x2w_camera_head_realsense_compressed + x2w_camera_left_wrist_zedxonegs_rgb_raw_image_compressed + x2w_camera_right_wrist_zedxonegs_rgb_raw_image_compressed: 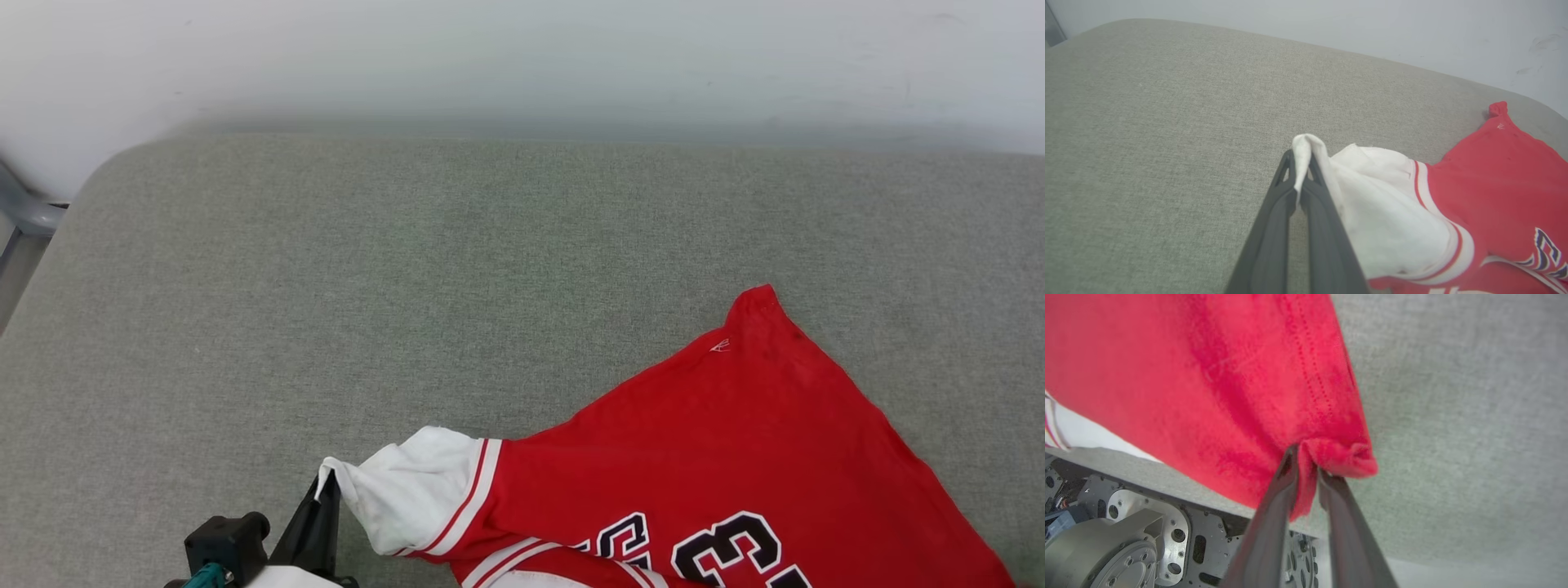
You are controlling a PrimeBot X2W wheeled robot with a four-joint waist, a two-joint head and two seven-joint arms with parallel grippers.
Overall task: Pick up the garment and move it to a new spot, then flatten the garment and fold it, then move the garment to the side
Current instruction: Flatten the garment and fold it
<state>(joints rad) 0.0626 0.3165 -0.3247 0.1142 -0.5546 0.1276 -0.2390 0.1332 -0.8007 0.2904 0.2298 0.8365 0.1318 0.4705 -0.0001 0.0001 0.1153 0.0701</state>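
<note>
Your left hand (1302,163) pinches the sleeve tip (1306,143), your right hand (1306,465) the hem (1343,455) of the red white-sleeved jersey T-shirt (735,433) at the near right of the grey fabric bench (408,245). Let go of the hem and move the right hand off, keeping the left closed.

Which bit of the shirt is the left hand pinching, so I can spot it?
On the grey cushion lies a red jersey with dark lettering. At its left end sticks out a white short sleeve, joined by a red-and-white striped band. It is plain white where its neighbours are red, its tip pinched in the left hand; the right hand grips a red edge.
</note>
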